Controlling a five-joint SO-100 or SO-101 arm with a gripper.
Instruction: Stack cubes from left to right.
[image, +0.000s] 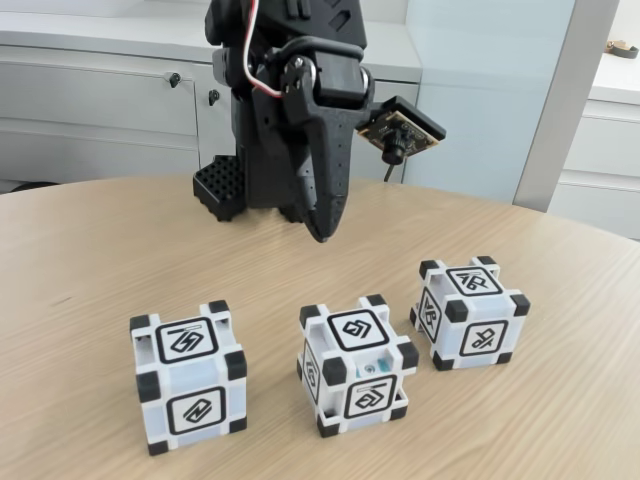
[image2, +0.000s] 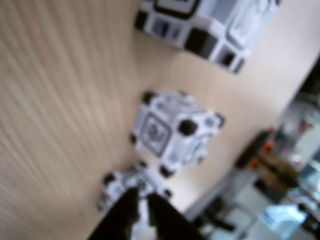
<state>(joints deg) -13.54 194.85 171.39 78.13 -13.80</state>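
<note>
Three cubes sit apart on the wooden table (image: 80, 260) in the fixed view: left cube (image: 188, 375) at 7 o'clock, middle cube (image: 357, 363) at 6 o'clock, right cube (image: 469, 311) at 4 o'clock. None is stacked. The gripper (image: 322, 232) hangs above the table at 12 o'clock from the middle cube, holding nothing, its fingers close together. The wrist view is blurry; its top cube (image2: 210, 25) is cut off, and the black fingers (image2: 125, 215) hide part of the bottom cube (image2: 117, 187).
</note>
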